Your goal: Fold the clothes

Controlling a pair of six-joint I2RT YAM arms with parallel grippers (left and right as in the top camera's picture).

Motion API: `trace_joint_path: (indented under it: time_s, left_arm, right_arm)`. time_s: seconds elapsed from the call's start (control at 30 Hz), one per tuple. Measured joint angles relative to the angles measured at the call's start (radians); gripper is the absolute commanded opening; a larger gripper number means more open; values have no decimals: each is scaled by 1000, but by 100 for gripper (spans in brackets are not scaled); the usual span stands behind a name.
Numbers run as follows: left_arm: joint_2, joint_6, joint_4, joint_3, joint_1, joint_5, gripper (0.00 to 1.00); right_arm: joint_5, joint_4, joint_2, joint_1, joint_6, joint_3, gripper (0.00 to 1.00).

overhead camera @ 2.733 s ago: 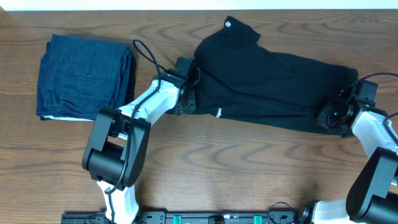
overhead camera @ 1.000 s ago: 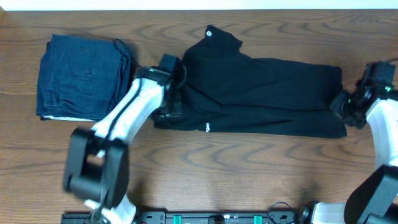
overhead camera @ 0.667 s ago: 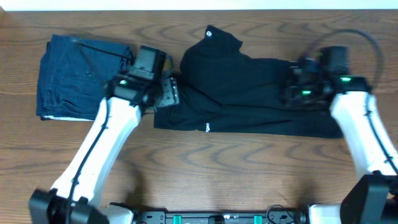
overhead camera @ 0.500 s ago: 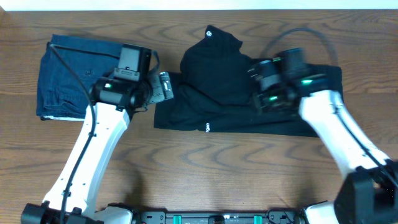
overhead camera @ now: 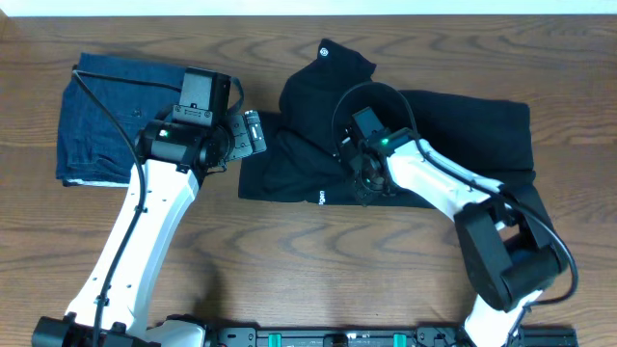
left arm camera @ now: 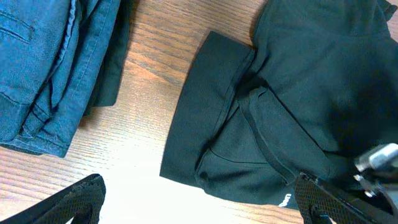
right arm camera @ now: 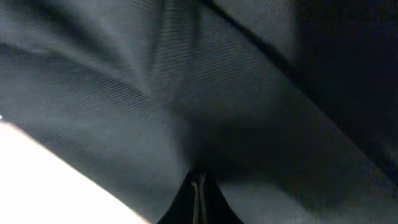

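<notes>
The clothes, a black T-shirt (overhead camera: 453, 145), lie in a long band across the table, with a round neck label (overhead camera: 325, 50) at the top and a small white logo (overhead camera: 321, 198) at the near hem. My left gripper (overhead camera: 253, 133) hovers wide open just left of the shirt's left end, with nothing between its fingers. The left wrist view shows the gripper (left arm camera: 202, 211) above bare wood, beside the T-shirt's (left arm camera: 267, 112) folded sleeve. My right gripper (overhead camera: 362, 183) is shut, tips down on the shirt's middle. In the right wrist view it (right arm camera: 198, 193) presses against the black fabric (right arm camera: 155, 93).
A folded dark blue denim-like garment (overhead camera: 116, 125) lies at the far left, close behind my left arm, and shows again in the left wrist view (left arm camera: 43, 74). Brown wooden table (overhead camera: 318, 260) runs along the near side.
My left gripper opened, let go of the shirt's left end and backed off to the left. My right arm swung from the shirt's right end to its middle and shut.
</notes>
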Motion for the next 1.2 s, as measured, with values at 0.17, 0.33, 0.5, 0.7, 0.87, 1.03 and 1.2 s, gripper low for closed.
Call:
trace_joint_path:
  time_s: [0.17, 0.33, 0.5, 0.7, 0.87, 1.03, 1.2]
  left_arm:
    - [0, 0, 0, 0, 0, 0, 98]
    - [0, 0, 0, 0, 0, 0, 98]
    - [0, 0, 0, 0, 0, 0, 98]
    - [0, 0, 0, 0, 0, 0, 98]
    - [0, 0, 0, 0, 0, 0, 98]
    - [0, 0, 0, 0, 0, 0, 98]
    - [0, 0, 0, 0, 0, 0, 98]
  right_arm:
    - [8, 28, 3, 0, 0, 0, 1]
    - [11, 75, 4, 0, 5, 0, 2]
    - [16, 105, 4, 0, 8, 0, 4]
    - [58, 142, 4, -1, 8, 0, 6]
    - [95, 196, 4, -5, 8, 0, 8]
    - [117, 251, 4, -14, 11, 0, 12]
    - [121, 260, 4, -19, 11, 0, 14]
